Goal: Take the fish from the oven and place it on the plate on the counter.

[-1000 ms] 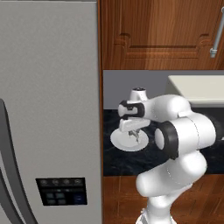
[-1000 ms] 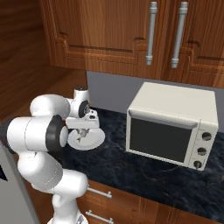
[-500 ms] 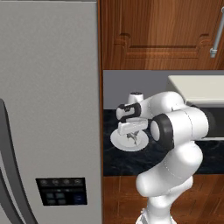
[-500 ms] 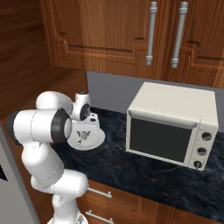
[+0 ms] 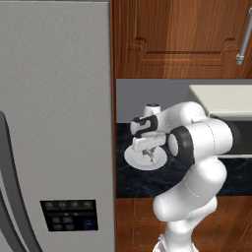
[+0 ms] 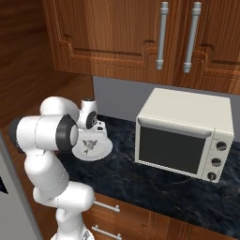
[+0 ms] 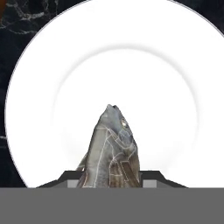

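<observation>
While the gripper (image 7: 111, 175) hangs over the plate (image 7: 39, 87), these lines hold:
Fish (image 7: 111, 148): clamped between the fingers, above the plate's middle, not yet laid down.
Long axis: runs straight out from the fingers, head pointing away, toward the plate.
Plate: on the counter (image 6: 140, 183), near its left end, beside the fridge (image 5: 54, 123).
Change: the elbow has swung left; gripper barely shifted over the plate.
Next: judged, lower and release.
</observation>
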